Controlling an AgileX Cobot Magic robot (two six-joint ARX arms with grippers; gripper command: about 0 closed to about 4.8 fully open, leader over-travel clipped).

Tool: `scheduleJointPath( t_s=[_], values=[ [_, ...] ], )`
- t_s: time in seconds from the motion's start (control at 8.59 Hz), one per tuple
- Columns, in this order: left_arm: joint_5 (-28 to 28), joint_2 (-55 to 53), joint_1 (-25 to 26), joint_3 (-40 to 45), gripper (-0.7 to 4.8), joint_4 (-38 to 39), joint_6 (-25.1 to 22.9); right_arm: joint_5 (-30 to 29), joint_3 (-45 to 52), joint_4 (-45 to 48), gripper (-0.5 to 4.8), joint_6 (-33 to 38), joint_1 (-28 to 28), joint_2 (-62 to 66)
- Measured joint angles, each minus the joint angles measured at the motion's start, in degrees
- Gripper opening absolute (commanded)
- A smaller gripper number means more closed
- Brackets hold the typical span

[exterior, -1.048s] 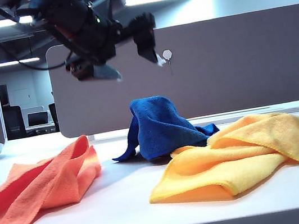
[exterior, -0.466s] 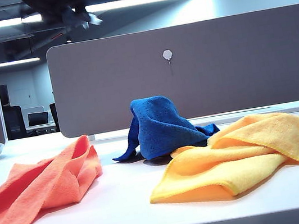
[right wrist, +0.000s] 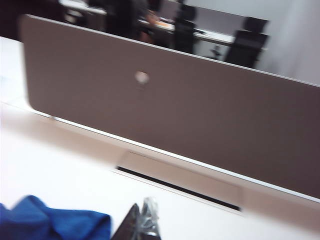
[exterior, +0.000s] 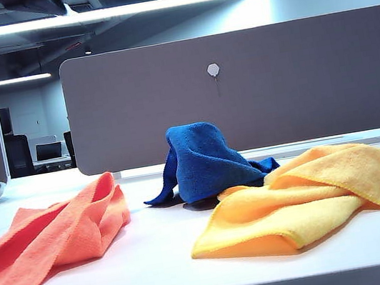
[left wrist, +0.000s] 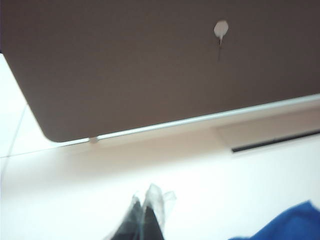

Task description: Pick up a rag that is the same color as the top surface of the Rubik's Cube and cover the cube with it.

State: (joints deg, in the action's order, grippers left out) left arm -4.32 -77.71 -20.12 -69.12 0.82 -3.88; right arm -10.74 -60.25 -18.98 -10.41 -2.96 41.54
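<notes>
Three terry cloths; the rag (exterior: 204,160) peaks tent-like. Wrist views show the left gripper (left wrist: 147,212) and right gripper (right wrist: 142,220), fingers pressed together, empty.

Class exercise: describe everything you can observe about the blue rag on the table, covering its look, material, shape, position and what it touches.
The blue rag is a deep blue, terry-like cloth with a fuzzy nap. It sits tented into a peaked mound, as if draped over something hidden, with corners trailing flat onto the white table. It lies at the table's middle, toward the grey partition, behind the yellow cloth, whose edge overlaps it in view, and apart from the orange cloth. No gripper touches it.
</notes>
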Motion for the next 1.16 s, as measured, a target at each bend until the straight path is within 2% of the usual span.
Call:
scheduleJointPath(
  t_s=[0.12, 0.23, 0.47, 0.7, 0.93, 1.05, 1.16],
  values=[
    [0.3, 1.6, 0.2, 0.0, -0.06, 3.6, -4.4, -3.9, 2.4, -0.1, -0.01, -0.6, 3.7, -3.5],
    [0.8, 3.9, 0.5, 2.5, -0.06, 10.5, -4.1, -6.0, 13.1, 0.5, -0.01, 0.8, 6.0, -16.2],
    [1.6, 4.0, 0.4, 4.6, -0.06, 10.6, -2.2, -6.0, 17.2, 0.1, -0.01, 3.5, 6.0, -22.1],
    [5.2, 6.0, 0.4, 13.0, -0.06, 7.8, 2.3, -6.0, 25.9, -2.0, -0.01, 7.1, 5.9, -37.9],
    [5.3, 8.5, 0.4, 16.0, -0.06, 7.6, 2.5, -7.8, 28.4, -6.3, -0.01, 9.6, 5.9, -41.2],
    [4.9, 14.0, 0.4, 17.3, -0.06, 7.7, 4.7, -12.0, 31.4, -5.5, -0.01, 10.4, 5.9, -41.3],
    [4.2, 15.2, 0.4, 17.3, -0.06, 8.0, 5.0, -12.0, 31.8, -5.3, -0.01, 10.4, 5.9, -41.3]
  ],
)
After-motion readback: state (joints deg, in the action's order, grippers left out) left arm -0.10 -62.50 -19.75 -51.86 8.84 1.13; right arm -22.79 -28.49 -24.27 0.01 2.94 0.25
